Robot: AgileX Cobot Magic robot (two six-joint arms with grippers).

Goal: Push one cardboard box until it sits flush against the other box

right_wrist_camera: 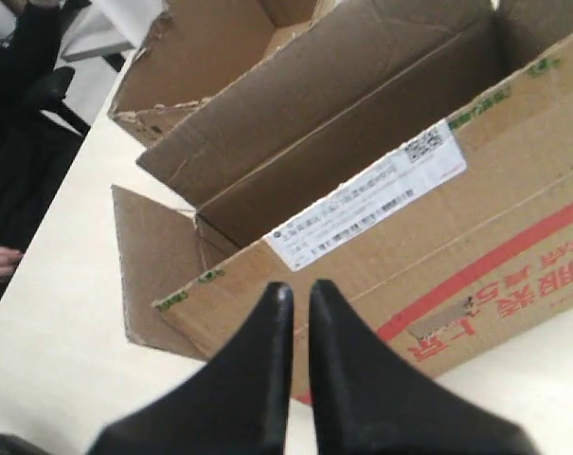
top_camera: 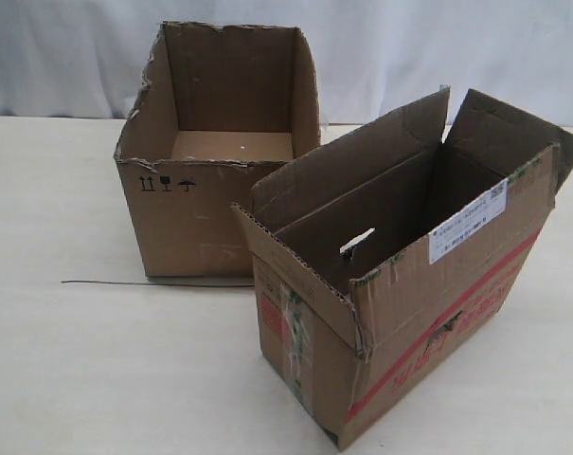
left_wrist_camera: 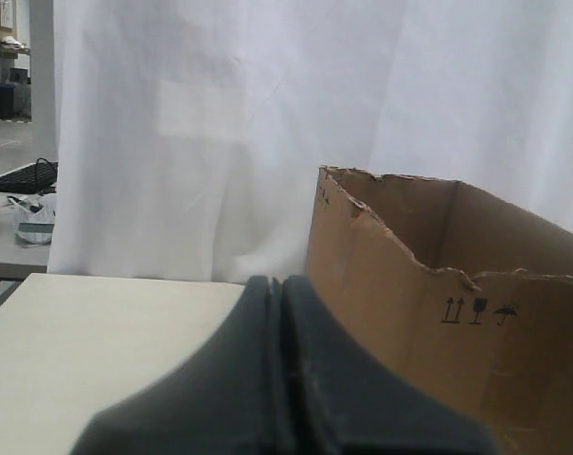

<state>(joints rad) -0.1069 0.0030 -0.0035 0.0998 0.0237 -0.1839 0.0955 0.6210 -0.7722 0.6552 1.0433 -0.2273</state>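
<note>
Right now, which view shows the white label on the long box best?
The right wrist view: the white label on the long box sits mid-frame, close and unblocked. The exterior view shows the label smaller and at a slant. The left wrist view shows the torn box but no label.

Exterior looks down, left wrist level, right wrist steeply; all show other box (top_camera: 196, 223)

The wide, torn-rimmed brown cardboard box (top_camera: 187, 227) shows small black symbols (top_camera: 165, 184) at ten o'clock on its front: two up-arrows, a glass, an umbrella. The narrow, flapped brown cardboard box (top_camera: 428, 318) carries on its long side a white barcode label (top_camera: 466, 221) and red characters (right_wrist_camera: 556, 280), both unreadable.
</note>
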